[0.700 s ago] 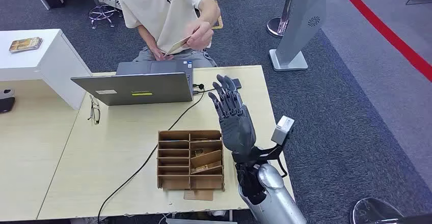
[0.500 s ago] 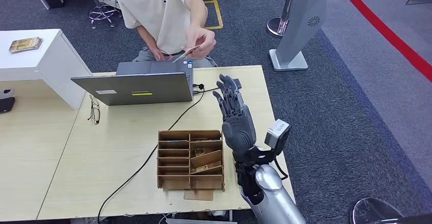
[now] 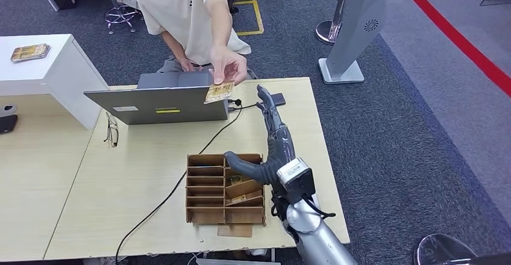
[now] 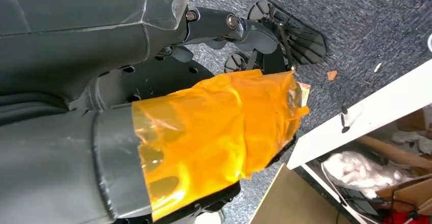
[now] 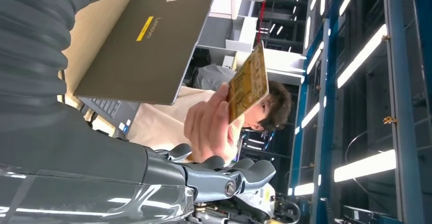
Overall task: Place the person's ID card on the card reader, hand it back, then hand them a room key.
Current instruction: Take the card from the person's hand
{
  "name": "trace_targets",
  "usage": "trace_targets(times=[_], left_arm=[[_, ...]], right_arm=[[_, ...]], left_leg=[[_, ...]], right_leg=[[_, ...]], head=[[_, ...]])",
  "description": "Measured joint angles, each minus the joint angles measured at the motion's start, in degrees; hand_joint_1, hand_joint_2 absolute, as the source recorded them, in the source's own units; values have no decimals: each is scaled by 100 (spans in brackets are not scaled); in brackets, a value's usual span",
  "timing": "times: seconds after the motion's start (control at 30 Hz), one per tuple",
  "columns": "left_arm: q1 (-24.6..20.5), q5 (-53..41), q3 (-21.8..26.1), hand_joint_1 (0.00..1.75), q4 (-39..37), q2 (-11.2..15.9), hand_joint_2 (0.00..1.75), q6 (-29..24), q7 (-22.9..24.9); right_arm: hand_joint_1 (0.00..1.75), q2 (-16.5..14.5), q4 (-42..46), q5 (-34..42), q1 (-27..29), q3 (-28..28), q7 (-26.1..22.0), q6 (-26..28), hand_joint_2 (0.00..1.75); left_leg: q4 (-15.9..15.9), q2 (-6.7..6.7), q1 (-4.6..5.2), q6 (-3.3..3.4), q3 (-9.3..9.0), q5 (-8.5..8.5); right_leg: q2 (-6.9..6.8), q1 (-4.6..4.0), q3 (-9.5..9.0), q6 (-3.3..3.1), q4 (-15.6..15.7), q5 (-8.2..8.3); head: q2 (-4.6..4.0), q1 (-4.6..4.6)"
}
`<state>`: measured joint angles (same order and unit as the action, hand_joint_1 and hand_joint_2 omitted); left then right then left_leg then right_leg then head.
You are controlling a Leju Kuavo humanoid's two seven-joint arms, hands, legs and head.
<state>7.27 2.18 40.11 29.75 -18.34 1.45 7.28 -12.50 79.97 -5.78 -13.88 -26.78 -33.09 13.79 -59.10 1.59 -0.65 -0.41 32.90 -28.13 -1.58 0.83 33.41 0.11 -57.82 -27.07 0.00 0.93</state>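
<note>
Head view: person's hand point(image 3: 229, 66) holds ID card point(image 3: 219, 91) out over laptop point(image 3: 161, 103). Our right hand point(image 3: 271, 147) empty, fingers spread. Card looks thin, stiff, slippery; we'd pinch free edge.

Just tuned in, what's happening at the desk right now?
A person behind the laptop reaches over it, holding out an ID card. The right robot hand is raised above the desk, fingers apart and holding nothing, just short of the card. The handover has not yet happened.
</note>
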Motion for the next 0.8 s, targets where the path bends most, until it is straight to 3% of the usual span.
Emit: trace_targets(times=[0.2,0.47,0.63,0.8], left_arm=[[3,191,-155,0,128,2,0,-144,-20],[121,208,-470,0,478,4,0,-184,121],[318,80,-631,0,781,-7,0,-197,257],[452,-39,-709,0,995,-39,0,-169,307]], right_arm=[[0,8,-16,-949,-134,-150,160,839,175],[0,84,-419,-3222,-630,-461,743,2352,175],[0,92,-719,-4280,-866,-487,918,2567,175],[0,89,-927,-4698,-1031,-468,958,2579,175]], left_leg=[[0,-2,0,0,5,0],[0,-4,0,0,6,1],[0,-7,0,0,5,1],[0,-9,0,0,6,1]], right_leg=[[-2,0,0,0,0,0],[-3,0,0,0,-2,0],[-5,0,1,0,-1,0],[-7,0,1,0,-1,0]], head=[[0,1],[0,1],[0,2],[0,0]])
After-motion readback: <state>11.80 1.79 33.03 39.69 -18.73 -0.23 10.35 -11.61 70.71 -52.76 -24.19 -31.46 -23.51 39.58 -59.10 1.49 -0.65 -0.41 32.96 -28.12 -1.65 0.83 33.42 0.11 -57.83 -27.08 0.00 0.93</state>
